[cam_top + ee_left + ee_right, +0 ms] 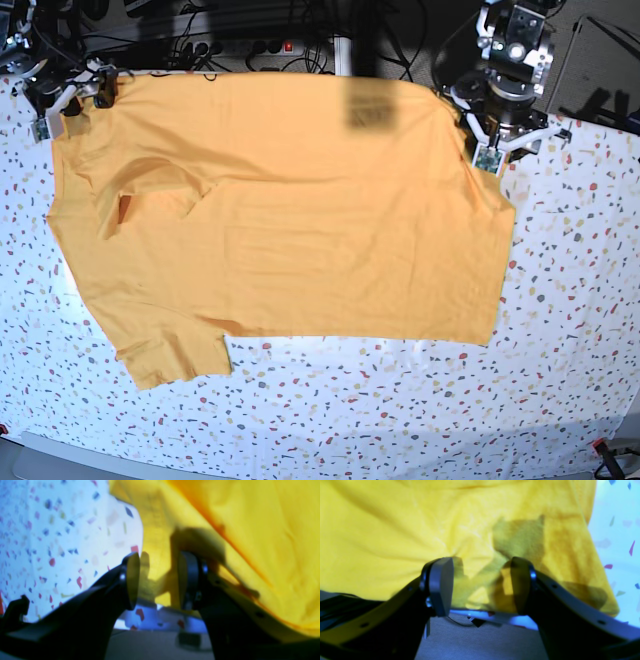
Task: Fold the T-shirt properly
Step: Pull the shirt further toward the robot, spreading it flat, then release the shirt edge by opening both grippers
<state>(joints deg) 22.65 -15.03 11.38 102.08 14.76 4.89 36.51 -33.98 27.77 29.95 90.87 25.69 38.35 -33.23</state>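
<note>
**Both claws gaping at the shirt's far edge**

We see the T-shirt (290, 210) spread across the tablecloth (560, 330), reaching its far edge. The left gripper (157, 580) hangs at the shirt's far corner on the base view's right, jaws apart, cloth edge lying in the gap; the blur leaves us unsure whether the pads touch it. The right gripper (481, 585) sits at the opposite far corner, jaws likewise spread over yellow fabric, clamping nothing. Both arms reach in from beyond the far edge.
</note>
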